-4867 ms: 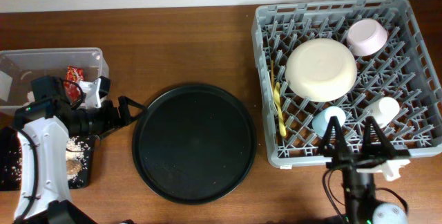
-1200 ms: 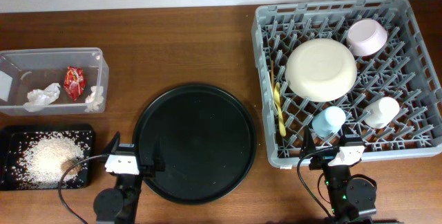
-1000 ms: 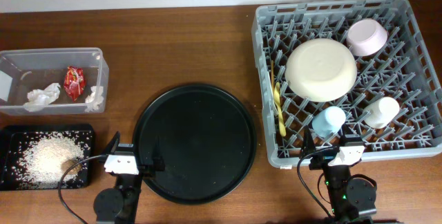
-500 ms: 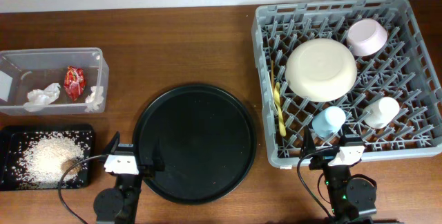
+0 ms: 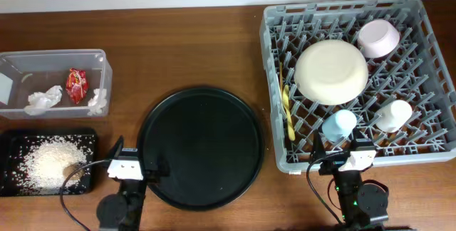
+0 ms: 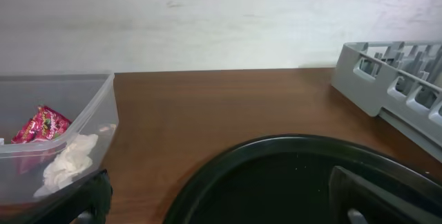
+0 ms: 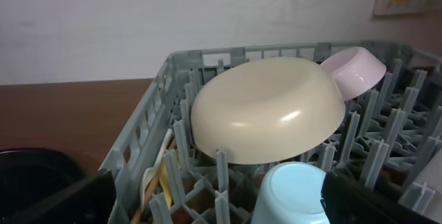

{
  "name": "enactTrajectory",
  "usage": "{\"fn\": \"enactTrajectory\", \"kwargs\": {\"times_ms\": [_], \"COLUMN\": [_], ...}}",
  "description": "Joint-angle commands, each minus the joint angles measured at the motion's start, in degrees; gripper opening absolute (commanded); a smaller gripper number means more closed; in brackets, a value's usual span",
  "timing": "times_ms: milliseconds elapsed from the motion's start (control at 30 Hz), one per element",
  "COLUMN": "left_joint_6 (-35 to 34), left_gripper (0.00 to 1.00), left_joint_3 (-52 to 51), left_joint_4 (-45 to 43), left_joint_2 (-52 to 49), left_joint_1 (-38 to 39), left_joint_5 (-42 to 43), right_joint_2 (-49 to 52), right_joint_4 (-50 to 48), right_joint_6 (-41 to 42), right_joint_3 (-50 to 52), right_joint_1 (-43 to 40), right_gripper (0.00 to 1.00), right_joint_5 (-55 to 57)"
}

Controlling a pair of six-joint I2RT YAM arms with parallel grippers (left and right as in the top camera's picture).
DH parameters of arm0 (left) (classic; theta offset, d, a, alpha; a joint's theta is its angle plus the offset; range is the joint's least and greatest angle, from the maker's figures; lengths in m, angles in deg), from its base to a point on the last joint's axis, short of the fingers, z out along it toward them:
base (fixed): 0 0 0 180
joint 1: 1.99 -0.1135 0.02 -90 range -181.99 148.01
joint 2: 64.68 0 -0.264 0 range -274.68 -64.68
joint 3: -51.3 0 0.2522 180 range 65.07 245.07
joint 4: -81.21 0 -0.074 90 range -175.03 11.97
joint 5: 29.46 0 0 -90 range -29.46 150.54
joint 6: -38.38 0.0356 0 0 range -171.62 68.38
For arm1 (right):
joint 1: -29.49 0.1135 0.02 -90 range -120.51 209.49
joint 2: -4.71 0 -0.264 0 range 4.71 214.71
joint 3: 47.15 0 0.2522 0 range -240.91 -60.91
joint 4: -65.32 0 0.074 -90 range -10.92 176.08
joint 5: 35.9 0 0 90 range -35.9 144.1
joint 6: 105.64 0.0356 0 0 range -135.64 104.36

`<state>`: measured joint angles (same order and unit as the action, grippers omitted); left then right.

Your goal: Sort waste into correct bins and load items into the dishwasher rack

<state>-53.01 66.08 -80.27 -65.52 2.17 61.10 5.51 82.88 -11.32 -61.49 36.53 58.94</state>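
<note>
The grey dishwasher rack (image 5: 420, 81) stands at the right and holds the cream plate (image 5: 331, 70), pink bowl (image 5: 378, 38), light blue cup (image 5: 338, 125), small cream cup (image 5: 394, 115) and yellow utensil (image 5: 286, 101). A white fork (image 7: 147, 180) lies beside the yellow utensil (image 7: 166, 177). The clear tub (image 5: 43, 63) holds the red wrapper (image 5: 75, 85) and white tissues (image 5: 43, 100). The black tray (image 5: 14, 142) holds rice (image 5: 46, 163) with a brown bit (image 5: 75, 172). My left gripper (image 5: 137, 160) is open and empty at the table's front edge. My right gripper (image 5: 347, 150) is open and empty at the rack's front wall.
A large round black tray (image 5: 201, 145) sits in the middle, with its rim under my left gripper's right finger (image 6: 373, 196). A pale wall runs along the back of the brown table (image 5: 185, 45). The rack's corner (image 6: 387, 79) shows at the right of the left wrist view.
Since the earliest frame, my left arm has drawn back from the bins to the front edge, and my right gripper has drawn back and down. Nothing has moved in the last second.
</note>
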Motion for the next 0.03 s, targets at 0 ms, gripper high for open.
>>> {"fn": "enactTrajectory", "kwargs": {"times_ms": [0], "left_joint_6": [-0.76], "left_gripper": [0.99], "left_joint_3": [-0.50], "left_joint_4": [0.02], "left_joint_2": [0.50], "left_joint_1": [0.22], "left_joint_5": [-0.79], "right_joint_2": [-0.48], "right_joint_4": [0.48], "right_joint_6": [-0.02], "right_joint_3": [0.26], "right_joint_1": [-0.37], "right_gripper": [0.98], "right_joint_5": [-0.11]}}
